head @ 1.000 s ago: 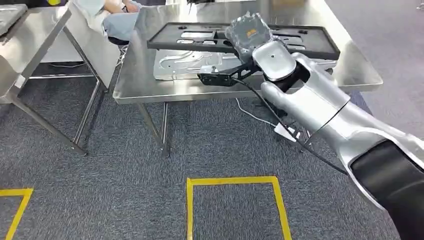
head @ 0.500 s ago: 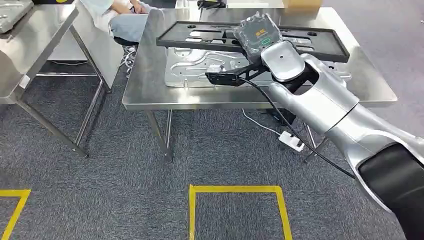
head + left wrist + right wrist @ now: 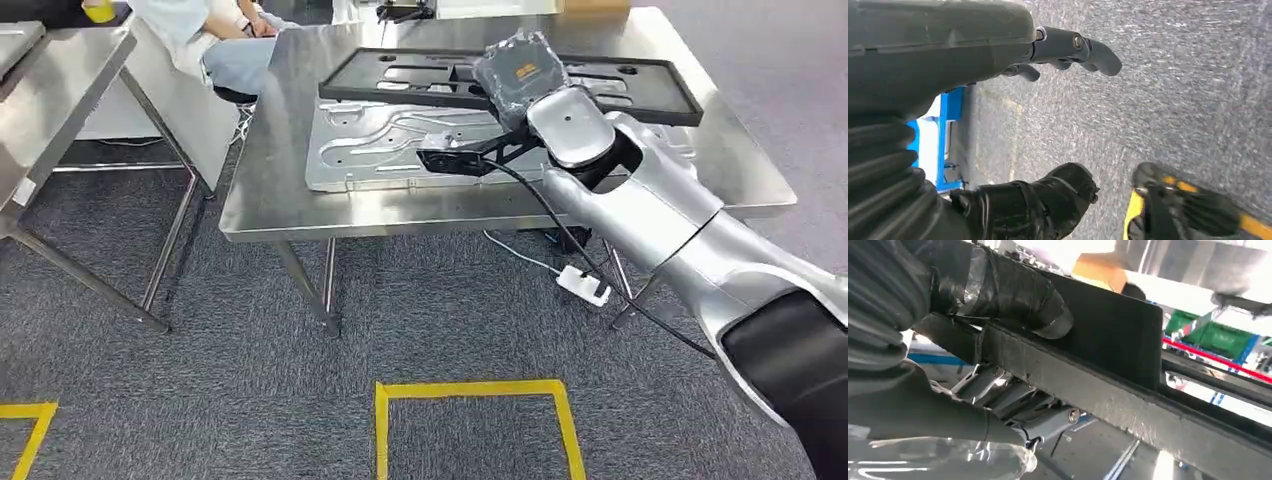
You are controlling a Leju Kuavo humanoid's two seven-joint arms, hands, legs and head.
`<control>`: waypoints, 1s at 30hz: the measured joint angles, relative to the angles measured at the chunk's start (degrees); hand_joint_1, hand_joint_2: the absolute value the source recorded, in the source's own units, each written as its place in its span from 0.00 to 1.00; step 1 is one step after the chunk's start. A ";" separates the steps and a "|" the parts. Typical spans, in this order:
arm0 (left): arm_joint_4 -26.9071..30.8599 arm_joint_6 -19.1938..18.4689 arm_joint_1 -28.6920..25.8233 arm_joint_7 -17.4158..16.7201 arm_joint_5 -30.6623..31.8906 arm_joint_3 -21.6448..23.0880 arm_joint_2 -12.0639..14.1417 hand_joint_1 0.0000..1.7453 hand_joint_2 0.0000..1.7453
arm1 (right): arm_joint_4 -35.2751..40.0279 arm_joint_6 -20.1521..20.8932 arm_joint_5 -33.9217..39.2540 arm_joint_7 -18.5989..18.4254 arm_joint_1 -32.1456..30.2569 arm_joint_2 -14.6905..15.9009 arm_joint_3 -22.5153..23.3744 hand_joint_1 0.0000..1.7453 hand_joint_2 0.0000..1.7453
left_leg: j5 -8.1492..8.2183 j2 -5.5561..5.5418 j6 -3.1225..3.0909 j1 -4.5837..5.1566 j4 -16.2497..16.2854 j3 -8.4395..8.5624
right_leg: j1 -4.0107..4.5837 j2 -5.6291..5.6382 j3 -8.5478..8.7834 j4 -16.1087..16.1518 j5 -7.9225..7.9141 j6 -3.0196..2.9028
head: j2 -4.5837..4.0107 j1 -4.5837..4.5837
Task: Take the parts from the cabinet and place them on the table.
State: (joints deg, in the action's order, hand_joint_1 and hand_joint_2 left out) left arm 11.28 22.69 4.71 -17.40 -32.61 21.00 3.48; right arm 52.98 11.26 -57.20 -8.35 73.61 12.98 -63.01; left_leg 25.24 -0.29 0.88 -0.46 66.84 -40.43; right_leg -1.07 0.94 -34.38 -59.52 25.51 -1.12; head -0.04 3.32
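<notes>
**Black frame held over the table**

Nearest me, a yellow taped square (image 3: pixel 478 420) marks the grey carpet in front of the steel table (image 3: pixel 270 190). My left hand (image 3: pixel 1068 50) hangs over carpet, fingers apart, holding nothing. My right hand (image 3: pixel 515 70), wrapped in plastic, grips the long black plastic frame (image 3: pixel 640 90) above the table, over a silver stamped metal panel (image 3: pixel 390 145) lying there. Beyond the table's far-left corner sits a person (image 3: pixel 215 35).

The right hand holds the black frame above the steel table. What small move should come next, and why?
Probably lower the right hand a little, so that the black frame settles flat. The frame already lies over the silver plate on the steel table, and in the right wrist view the fingers are wrapped over its edge, so it is not released yet.
</notes>
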 joint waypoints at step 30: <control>-0.07 0.74 -0.03 -0.35 0.15 0.04 0.15 0.00 1.00 | 0.20 -0.35 0.48 -0.46 -2.09 1.57 0.37 1.00 1.00 | 2.30 0.03 0.09 -0.07 3.64 -1.31 | -0.01 0.09 -0.72 -0.18 -0.34 -0.07 | 0.00 -0.09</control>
State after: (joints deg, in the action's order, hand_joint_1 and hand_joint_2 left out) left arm 11.21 23.43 4.68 -17.75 -32.46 21.05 3.63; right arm 53.18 10.91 -56.72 -8.81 71.52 14.56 -62.64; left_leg 27.54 -0.26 0.97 -0.54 70.48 -41.74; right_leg -1.07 1.03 -35.10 -59.70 25.17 -1.19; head -0.04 3.24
